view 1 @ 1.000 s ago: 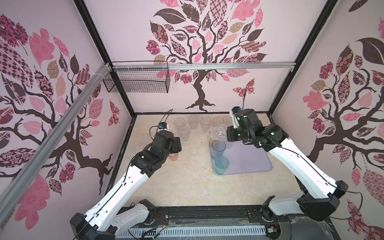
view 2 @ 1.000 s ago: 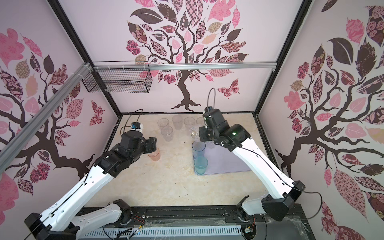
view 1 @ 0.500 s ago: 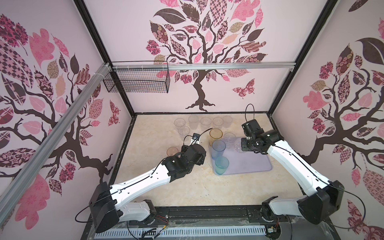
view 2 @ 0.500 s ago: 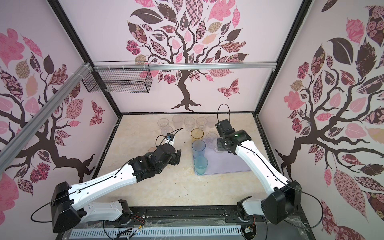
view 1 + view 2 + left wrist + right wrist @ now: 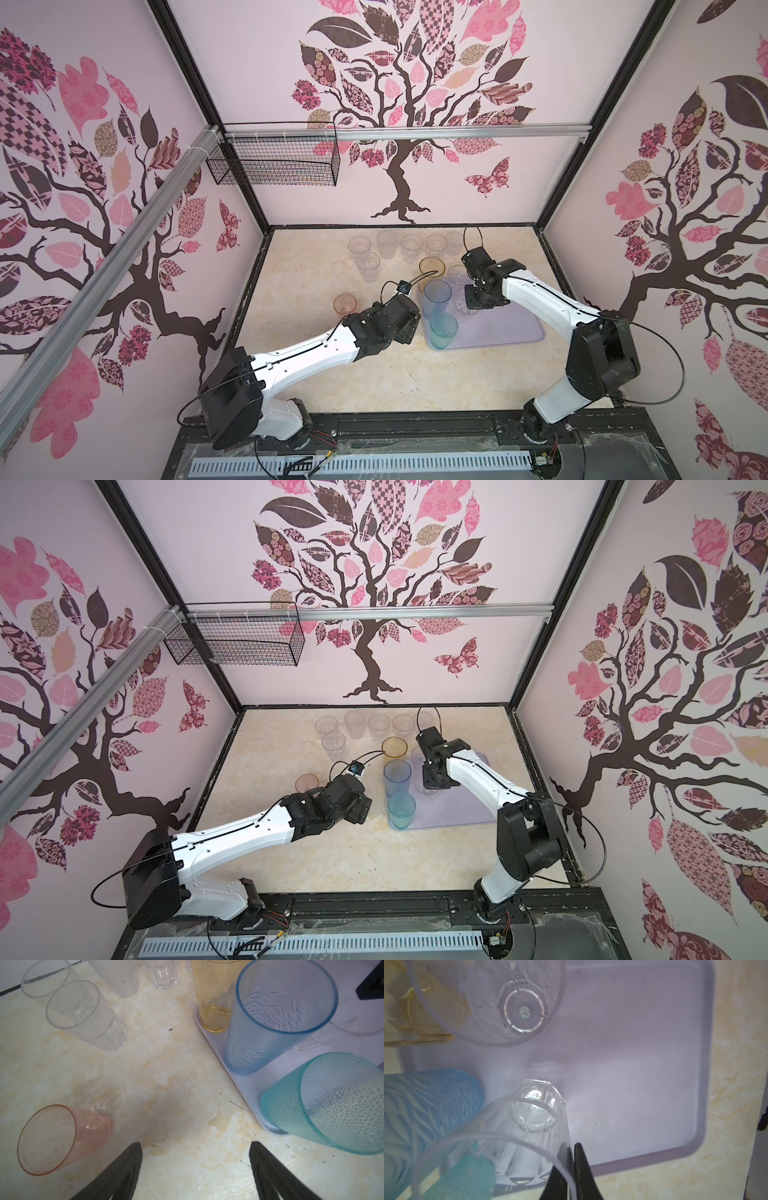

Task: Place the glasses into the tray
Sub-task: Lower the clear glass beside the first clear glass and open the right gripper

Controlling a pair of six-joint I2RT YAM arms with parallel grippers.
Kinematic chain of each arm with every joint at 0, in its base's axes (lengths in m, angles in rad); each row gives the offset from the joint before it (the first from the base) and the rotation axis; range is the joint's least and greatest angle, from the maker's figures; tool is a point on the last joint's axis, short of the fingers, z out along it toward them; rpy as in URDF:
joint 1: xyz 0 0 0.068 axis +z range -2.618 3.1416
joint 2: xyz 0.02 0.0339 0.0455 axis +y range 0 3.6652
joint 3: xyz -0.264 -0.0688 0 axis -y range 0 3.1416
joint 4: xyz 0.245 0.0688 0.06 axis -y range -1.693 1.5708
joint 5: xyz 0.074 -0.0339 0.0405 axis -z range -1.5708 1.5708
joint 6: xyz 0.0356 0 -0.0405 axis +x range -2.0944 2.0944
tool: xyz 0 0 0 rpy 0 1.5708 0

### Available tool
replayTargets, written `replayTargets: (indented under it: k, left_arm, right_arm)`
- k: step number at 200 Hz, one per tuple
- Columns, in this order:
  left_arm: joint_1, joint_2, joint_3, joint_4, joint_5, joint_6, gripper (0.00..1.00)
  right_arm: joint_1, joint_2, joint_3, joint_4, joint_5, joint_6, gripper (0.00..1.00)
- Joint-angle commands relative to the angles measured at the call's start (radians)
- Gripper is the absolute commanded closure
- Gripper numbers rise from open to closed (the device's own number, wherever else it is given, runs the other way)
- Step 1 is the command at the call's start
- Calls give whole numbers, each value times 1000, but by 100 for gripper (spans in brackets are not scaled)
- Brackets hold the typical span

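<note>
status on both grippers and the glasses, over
Left gripper open, empty, over bare table by pink glass. Right gripper shut on clear glass rim, over tray. Blue glass close beside it; nothing blocking.

A robot test booth: tree-patterned walls (image 5: 540,183), aluminium rail (image 5: 457,133), mounted arms (image 5: 307,361).

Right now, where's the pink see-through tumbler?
In a top view the pink see-through tumbler stands upright on the marbled tabletop, by itself, off to the left of the pale-lavender plastic tray.
</note>
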Motion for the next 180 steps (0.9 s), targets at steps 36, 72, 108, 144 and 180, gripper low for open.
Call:
replayTargets:
  k: [36,72,108,144,180]
  left_arm:
    - [39,-33,0,19,16,-13,15]
    - [49,-33,-12,20,16,-19,15]
    - [49,-31,-19,23,17,-27,15]
    - [49,-32,-18,10,-1,-25,16]
    - [59,-78,-8,-12,-44,-10,16]
  right_arm:
    - [-30,70,34,47,-40,-10,100]
    - [-30,101,55,17,-43,-7,93]
    - [-30,88,46,29,-32,-2,83]
    - [-30,50,62,6,-10,8,72]
    - [-27,-70,108,-48,11,14,67]
